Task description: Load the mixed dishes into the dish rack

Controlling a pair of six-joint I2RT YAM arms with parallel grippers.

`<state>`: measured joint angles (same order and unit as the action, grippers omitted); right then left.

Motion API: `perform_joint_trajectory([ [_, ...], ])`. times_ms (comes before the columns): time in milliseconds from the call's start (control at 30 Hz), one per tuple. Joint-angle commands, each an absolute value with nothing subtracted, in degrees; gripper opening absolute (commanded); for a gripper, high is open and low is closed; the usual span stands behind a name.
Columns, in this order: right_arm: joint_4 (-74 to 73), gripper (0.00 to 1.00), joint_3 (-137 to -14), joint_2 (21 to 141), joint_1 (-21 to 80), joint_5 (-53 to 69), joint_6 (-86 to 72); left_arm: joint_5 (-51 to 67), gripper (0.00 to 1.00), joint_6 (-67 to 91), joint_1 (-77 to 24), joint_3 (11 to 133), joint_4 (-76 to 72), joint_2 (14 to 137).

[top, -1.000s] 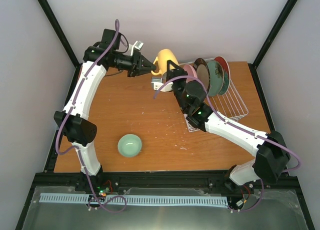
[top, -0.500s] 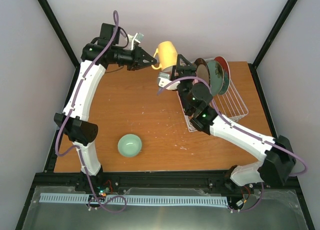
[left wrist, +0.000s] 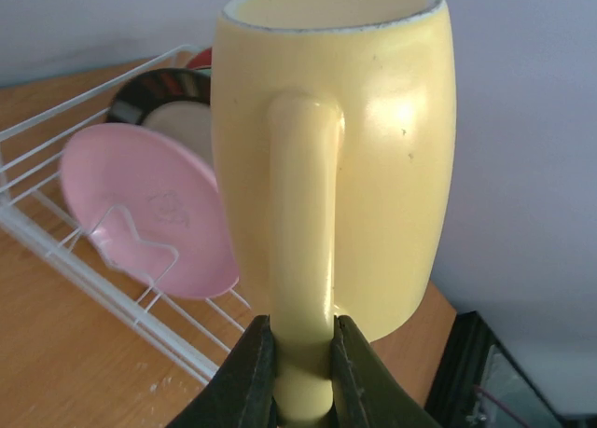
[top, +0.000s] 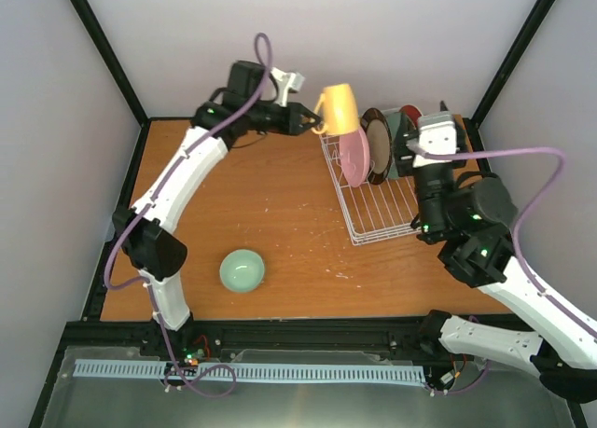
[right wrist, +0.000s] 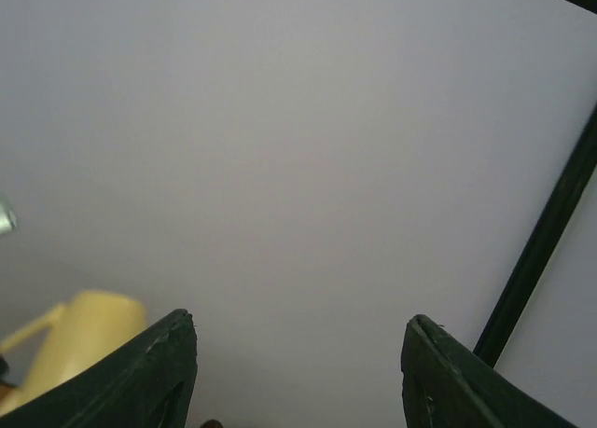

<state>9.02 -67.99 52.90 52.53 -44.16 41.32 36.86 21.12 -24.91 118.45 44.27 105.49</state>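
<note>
Your left claw [left wrist: 300, 363] is clenched on the handle of the cream-yellow mug [left wrist: 373, 167], holding it in the air over the far-left corner of the dish rack [top: 382, 214]. It looks stiff, glazed, probably slick and chippable, and the pinch on the handle is narrow, so lower it gently. Your right claw [right wrist: 300, 335] hangs released, holding nothing.

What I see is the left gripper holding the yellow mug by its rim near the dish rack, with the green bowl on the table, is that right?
Not the rim: the left wrist view shows the left gripper shut on the handle of the yellow mug. Otherwise yes: it is near the dish rack, and the green bowl is on the table.
</note>
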Motion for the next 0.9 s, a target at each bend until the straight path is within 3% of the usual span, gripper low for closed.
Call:
perform_joint_trajectory([
  [0, 6.2, 0.59, -71.7, 52.5, 52.9, -47.5, 31.6, 31.8, 0.01, 14.5, -32.9, 114.5, 25.4, 101.1],
  [233, 10.6, 0.59, -72.0, 51.4, 52.9, -49.6, 32.3, 23.0, 0.01, 7.6, -42.9, 107.0, 13.3, 101.2],
  [633, 9.8, 0.59, -69.2, 43.2, 52.9, -54.5, 32.8, 15.9, 0.01, 0.9, -51.5, 89.5, -7.3, 102.6],
  [867, 6.1, 0.58, -70.4, 40.0, 52.9, -56.0, 31.5, 14.9, 0.01, -3.2, -53.2, 91.6, -12.8, 111.3],
])
